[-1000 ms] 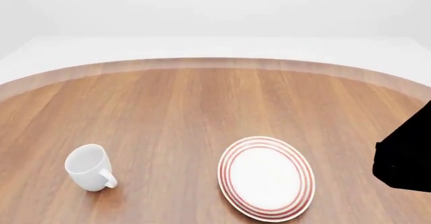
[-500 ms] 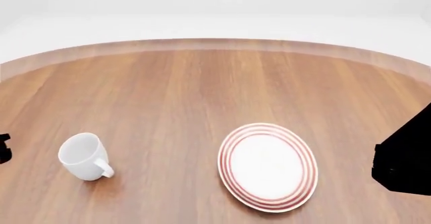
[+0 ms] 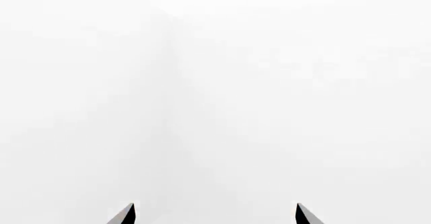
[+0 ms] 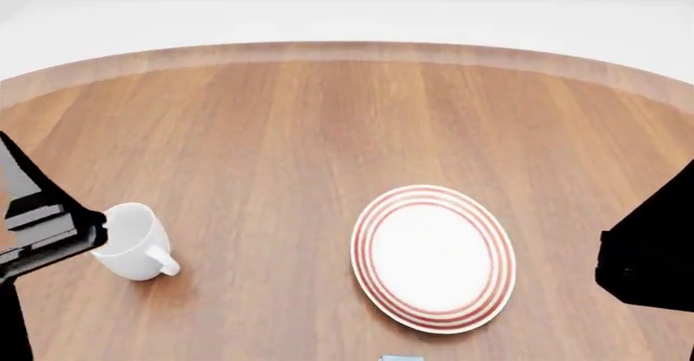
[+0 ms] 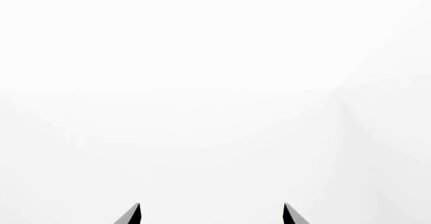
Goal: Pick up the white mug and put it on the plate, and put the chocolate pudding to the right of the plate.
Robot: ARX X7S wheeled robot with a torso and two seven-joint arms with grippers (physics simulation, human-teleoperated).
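Left arm (image 4: 38,231) overlaps the white mug (image 4: 136,243), left of the plate (image 4: 434,257)

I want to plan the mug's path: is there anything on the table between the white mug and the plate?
No. In the head view, only bare wooden table lies between the white mug and the plate. The plate's top is bare. A small object shows at the bottom edge, off that path.
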